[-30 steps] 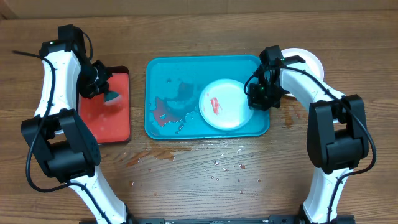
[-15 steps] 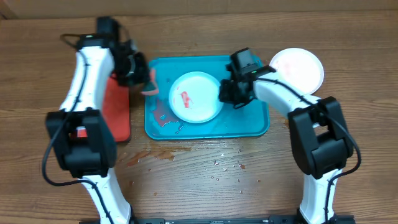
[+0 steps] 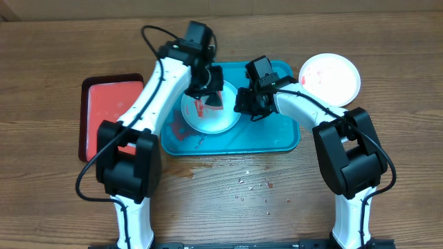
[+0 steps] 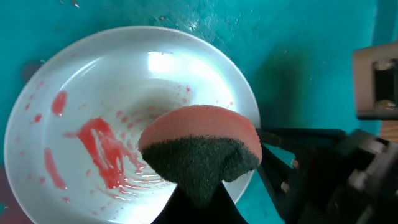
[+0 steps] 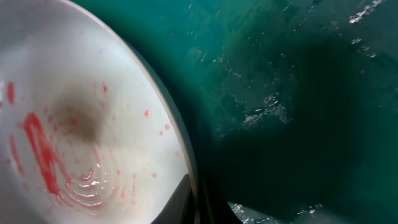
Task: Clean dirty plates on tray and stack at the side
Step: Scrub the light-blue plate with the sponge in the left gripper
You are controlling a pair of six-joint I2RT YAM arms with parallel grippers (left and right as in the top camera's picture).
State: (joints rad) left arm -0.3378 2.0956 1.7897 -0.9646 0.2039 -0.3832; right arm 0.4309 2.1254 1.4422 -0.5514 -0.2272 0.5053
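A white plate with red sauce smears lies in the left half of the teal-blue tray. My left gripper is shut on a sponge, pink on top and dark underneath, and holds it over the middle of the plate. My right gripper is shut on the plate's right rim, one finger inside and one outside. A second white plate with red smears sits on the table right of the tray. No yellow-green or pale teal plate is in view.
A red tray with a dark rim lies on the table at the left. Red sauce smears and water drops lie on the teal tray floor. Small crumbs and drops dot the table in front of the tray.
My left arm has swung right from the red tray to over the plate, carrying the sponge. My right gripper has drawn the plate leftward across the teal tray.
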